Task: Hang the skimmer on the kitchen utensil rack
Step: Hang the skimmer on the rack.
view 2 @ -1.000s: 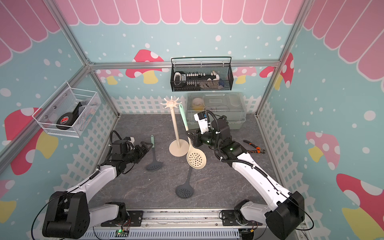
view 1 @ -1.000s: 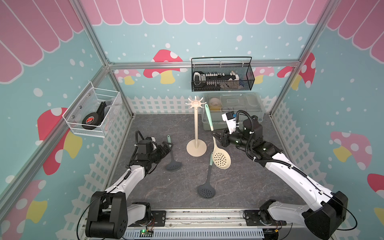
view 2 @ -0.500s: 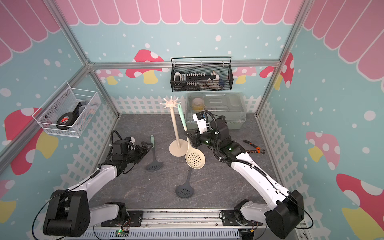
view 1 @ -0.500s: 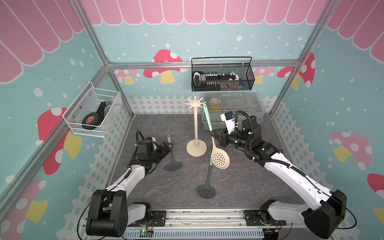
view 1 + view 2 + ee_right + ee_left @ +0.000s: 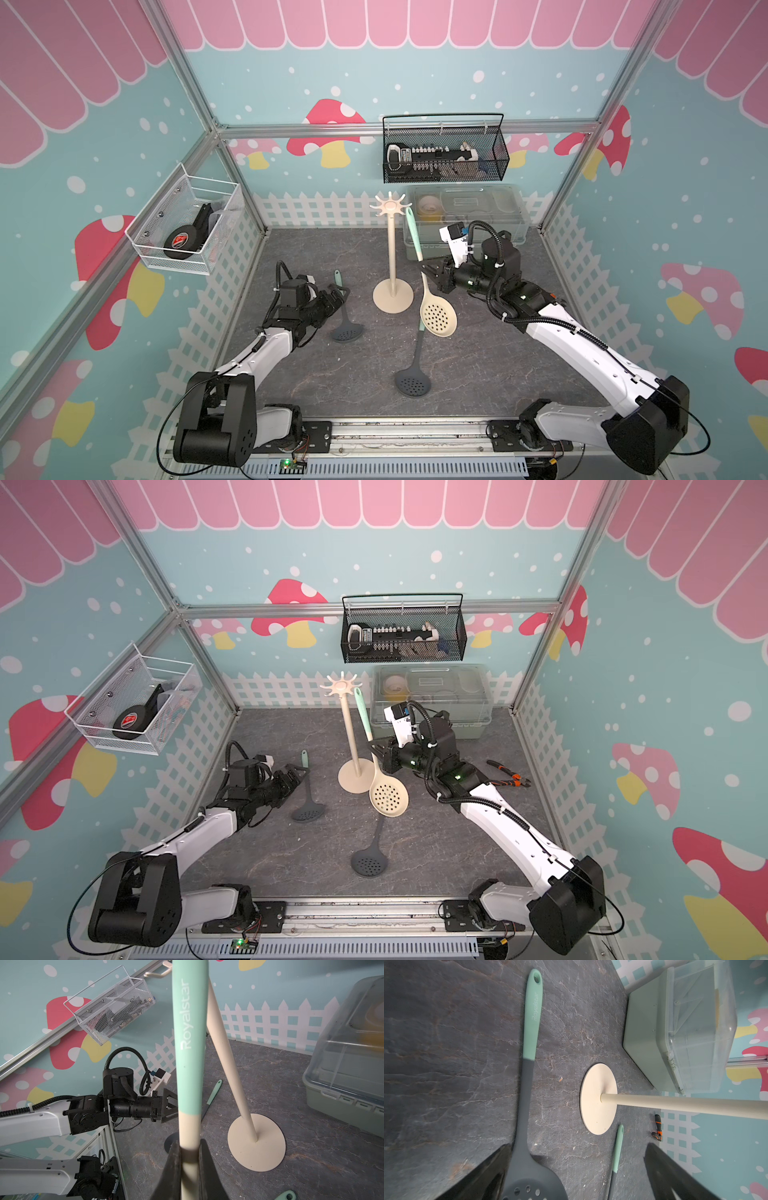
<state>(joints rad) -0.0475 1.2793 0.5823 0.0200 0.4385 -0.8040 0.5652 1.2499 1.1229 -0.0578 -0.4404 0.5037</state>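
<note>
Left arm (image 5: 266, 353): reaching forward and low from its base at the near edge, white forearm sloping toward the centre.
Left gripper (image 5: 334, 298): pointing inward, jaws standing spread wide, clasping nothing.
Right arm (image 5: 582, 345): stretching inward from its near-edge base, rising toward the wrist, carried higher than the left arm.
Right gripper (image 5: 429, 271): pointing toward the centre, jaws drawn nearly together, clamping the shaft of the skimmer (image 5: 438, 319).
Right fingers (image 5: 176, 1167): pressing on both sides of that shaft in the right wrist view.

Teal mushroom-print walls (image 5: 291, 62) surround grey stone floor (image 5: 332, 382).
</note>
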